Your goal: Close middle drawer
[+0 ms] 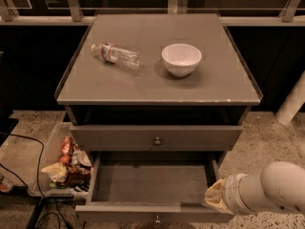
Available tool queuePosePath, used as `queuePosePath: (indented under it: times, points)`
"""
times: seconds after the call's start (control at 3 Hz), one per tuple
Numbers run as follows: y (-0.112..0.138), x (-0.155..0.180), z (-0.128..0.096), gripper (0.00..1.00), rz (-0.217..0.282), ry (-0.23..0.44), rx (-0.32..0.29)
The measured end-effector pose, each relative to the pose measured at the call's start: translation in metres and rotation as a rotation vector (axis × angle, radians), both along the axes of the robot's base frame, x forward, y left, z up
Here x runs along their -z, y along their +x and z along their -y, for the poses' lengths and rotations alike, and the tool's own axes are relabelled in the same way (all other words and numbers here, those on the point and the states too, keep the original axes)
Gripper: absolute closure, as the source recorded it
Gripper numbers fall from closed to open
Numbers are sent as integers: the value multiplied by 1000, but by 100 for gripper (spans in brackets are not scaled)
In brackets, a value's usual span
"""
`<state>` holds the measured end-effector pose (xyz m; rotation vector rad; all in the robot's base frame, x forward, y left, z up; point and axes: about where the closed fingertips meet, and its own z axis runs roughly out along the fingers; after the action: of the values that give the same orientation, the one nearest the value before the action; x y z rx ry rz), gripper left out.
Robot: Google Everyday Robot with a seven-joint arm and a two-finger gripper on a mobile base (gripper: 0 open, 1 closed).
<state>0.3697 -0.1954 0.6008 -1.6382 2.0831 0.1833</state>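
The middle drawer (152, 182) is pulled far out and its inside is empty. Its front panel (119, 213) with a small round knob (156, 218) is at the bottom edge of the view. Above it, the upper drawer (109, 137) with its knob (157, 140) is pushed in. The lowest drawer is hidden. My gripper (213, 198) is at the lower right, at the end of the white arm (271, 190), right beside the open drawer's right wall near its front corner. Only its tan wrist end shows.
A clear water bottle (116, 55) lies on its side on the cabinet top (157, 85), next to a white bowl (181, 58). A clear bin (47, 151) with snack packets stands on the floor to the left, with cables (28, 147) nearby. A white post (293, 101) stands at the right.
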Motion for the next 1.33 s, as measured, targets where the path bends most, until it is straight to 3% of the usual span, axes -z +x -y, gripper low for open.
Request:
queuePosePath:
  times: [0.33, 1.33]
  points:
    - [0, 19, -7, 100, -20, -2, -14]
    - [-25, 154, -35, 100, -132, 7, -97]
